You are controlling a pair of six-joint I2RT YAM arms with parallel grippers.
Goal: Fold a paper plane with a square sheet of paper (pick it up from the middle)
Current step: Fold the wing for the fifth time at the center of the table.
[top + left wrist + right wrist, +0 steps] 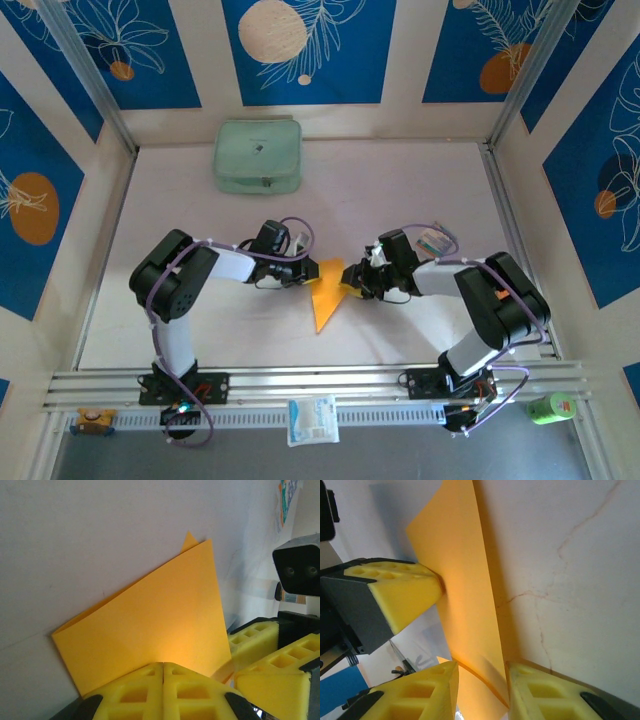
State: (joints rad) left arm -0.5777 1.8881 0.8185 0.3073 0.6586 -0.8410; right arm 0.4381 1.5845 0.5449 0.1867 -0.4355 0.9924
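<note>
your left gripper sits right at the lens, yellow pads pressed flat together and clamped on the lower edge of the orange-yellow paper. the paper's folded double and sits mid table, between the two grippers. your right gripper has its jaws partly apart, and the paper's edge runs through the gap with no squeeze on it that i can see. a pale green pouch lies at the far edge. a white-and-blue packet lies on the near rail.
</note>
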